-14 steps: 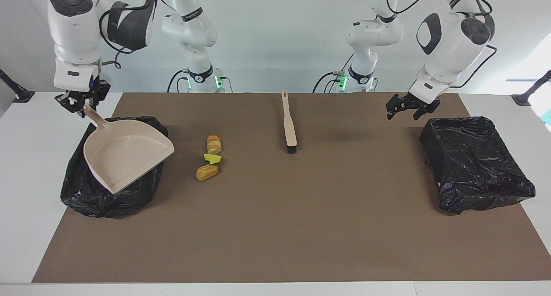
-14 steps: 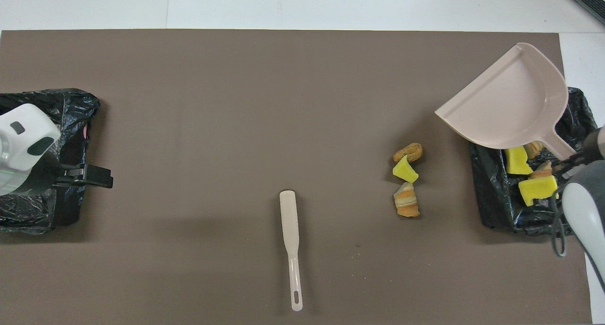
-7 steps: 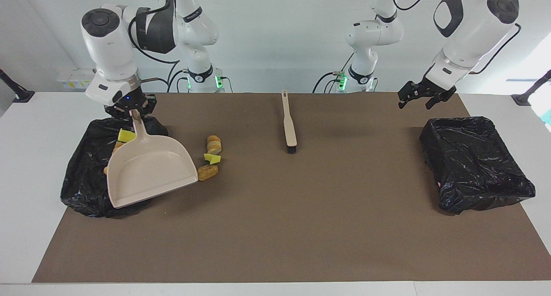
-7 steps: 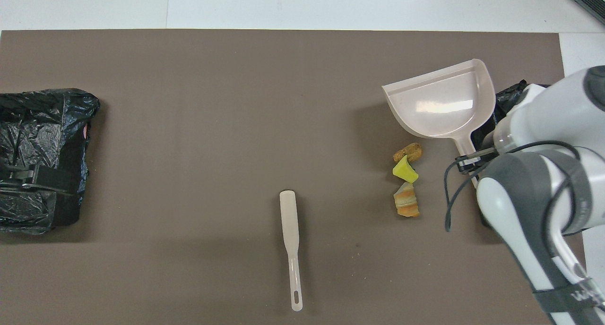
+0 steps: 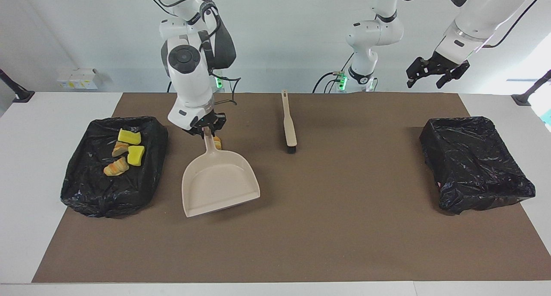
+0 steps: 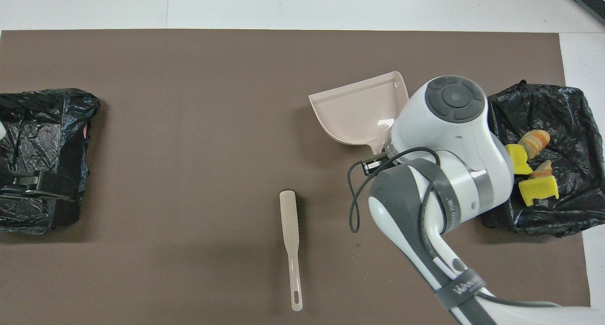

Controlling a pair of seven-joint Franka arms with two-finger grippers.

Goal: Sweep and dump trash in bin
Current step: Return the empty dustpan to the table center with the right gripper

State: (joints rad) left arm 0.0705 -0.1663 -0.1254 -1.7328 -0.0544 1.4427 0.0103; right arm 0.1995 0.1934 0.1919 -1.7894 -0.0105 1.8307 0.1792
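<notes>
Brown mat (image 5: 301,235) on white table (image 5: 26,167)

i work in a robotics lab: bare white walls, a white table (image 5: 26,158) under a brown mat (image 5: 301,227), cabled arm bases

A black band (image 6: 462,287) on the right arm's link, low in the overhead view, carries pale lettering, too partial to read; nothing else bears legible text.

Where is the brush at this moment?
The brush lies flat on the brown mat near the middle of the table, handle toward the robots. No gripper touches it; the dustpan is beside it toward the right arm's end.
</notes>
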